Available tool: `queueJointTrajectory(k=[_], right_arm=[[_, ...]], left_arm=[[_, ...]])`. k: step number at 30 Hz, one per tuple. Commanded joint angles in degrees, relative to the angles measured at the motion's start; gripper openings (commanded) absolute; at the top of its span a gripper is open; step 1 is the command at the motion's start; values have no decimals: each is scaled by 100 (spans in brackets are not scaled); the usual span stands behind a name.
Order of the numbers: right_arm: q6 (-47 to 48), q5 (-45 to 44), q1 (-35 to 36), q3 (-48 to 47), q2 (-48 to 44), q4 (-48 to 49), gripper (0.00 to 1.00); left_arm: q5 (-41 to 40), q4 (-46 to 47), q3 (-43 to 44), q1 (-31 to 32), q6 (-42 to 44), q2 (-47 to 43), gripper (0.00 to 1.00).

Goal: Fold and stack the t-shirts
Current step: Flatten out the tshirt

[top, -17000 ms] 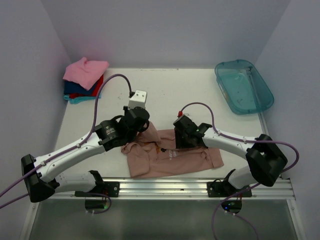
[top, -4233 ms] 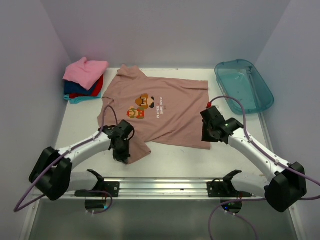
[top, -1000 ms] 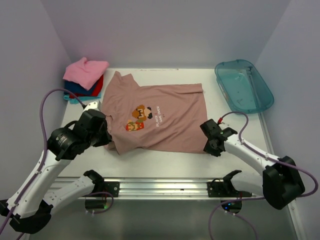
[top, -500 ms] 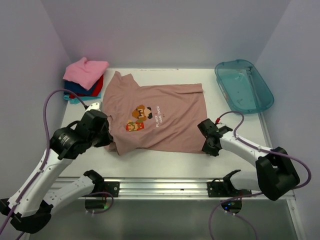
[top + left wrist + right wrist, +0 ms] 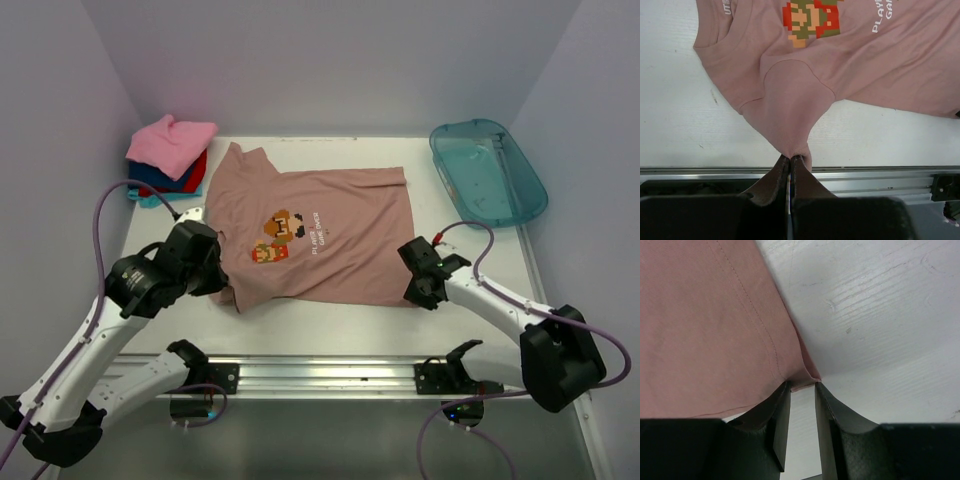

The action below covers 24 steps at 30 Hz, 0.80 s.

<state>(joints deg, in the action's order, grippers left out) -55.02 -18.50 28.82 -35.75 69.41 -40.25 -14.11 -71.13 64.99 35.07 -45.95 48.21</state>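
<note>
Lying crosswise, the t-shirt is stretching away from both arms. The left gripper is pinching a sleeve tip; the right gripper is nipping the hem corner, jaws slightly apart.

White chest txt on the dusty pink-brown cotton tee is showing cut off as "PLAY" over "GAM", beside the pixel char print; neck label is reading "UT", rest illegible.

Dusty pink-brown tee (red-and-green pixel characters, white lettering); stack of bright pink, red, blue, teal; translucent teal tub.
</note>
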Motion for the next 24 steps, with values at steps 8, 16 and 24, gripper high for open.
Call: queueJointTrajectory(k=[8, 16, 24], right_arm=[[-70, -250, -17, -55, 467, 184, 31], [-114, -250, -17, 50, 461, -17, 0], [61, -654, -17, -300, -691, -1247, 0]], left_arm=[[-4, 223, -48, 26, -89, -83, 0], [-22, 179, -22, 18, -80, -118, 0], [-503, -75, 284, 26, -63, -48, 0]])
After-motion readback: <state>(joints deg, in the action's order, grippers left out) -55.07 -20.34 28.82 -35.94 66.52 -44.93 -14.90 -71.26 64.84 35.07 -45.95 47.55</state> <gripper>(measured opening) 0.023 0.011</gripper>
